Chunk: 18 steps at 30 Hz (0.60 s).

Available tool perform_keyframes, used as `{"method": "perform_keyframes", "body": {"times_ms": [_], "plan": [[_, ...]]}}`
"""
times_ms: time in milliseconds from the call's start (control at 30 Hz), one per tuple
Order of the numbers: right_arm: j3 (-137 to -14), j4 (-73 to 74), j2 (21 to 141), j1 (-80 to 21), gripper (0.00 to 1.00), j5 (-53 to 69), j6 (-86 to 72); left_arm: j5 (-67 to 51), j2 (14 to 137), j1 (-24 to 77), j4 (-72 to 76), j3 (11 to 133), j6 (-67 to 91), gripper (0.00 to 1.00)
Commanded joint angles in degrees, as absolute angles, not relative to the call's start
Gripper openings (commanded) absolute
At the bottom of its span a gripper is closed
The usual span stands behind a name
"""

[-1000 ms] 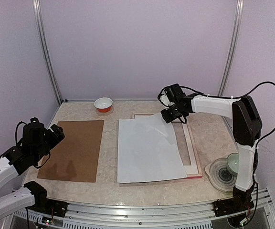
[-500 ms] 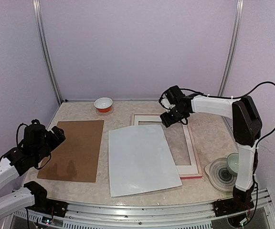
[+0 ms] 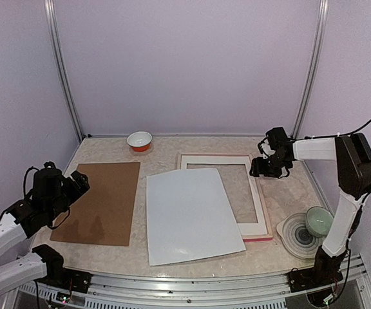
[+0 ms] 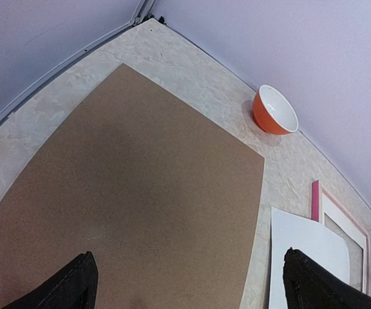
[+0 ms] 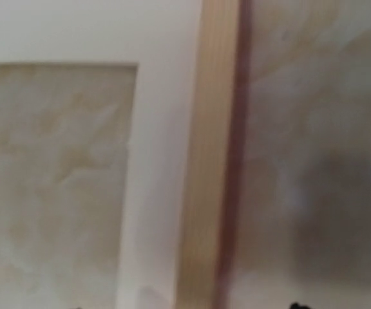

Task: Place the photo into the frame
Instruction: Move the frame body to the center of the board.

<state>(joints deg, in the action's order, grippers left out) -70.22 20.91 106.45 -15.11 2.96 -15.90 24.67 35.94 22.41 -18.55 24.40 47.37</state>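
The photo [image 3: 192,215] lies flat on the worktop [image 3: 288,190], only its plain white side up, so we cannot see the print; its right edge covers the left side of the frame [image 3: 261,239]. Over the brown board [image 4: 127,193], the left gripper [image 4: 189,293] hangs with jaws wide, empty. The right gripper [image 3: 257,170] sits near the frame's far right corner; its blurred wrist view cuts off all but the jaw tips, well apart.

no readable text, no labels, no brands, no numbers on anything in view
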Motion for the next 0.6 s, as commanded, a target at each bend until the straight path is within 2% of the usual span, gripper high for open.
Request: {"method": "perform_keyframes", "body": {"times_ms": [0,300,567], "plan": [[-68.5,14.7,106.3,-14.1,0.68,12.6,-20.2,22.5,36.6,22.7,-15.7,23.2,47.5,0.99],[-67.5,10.3,109.4,-14.1,0.69,21.7,-22.6,21.2,39.3,27.4,-13.0,22.6,46.6,0.99],[-67.0,8.8,110.1,-15.3,0.68,24.8,-23.6,22.0,45.0,34.9,-9.9,22.1,47.6,0.99]]}}
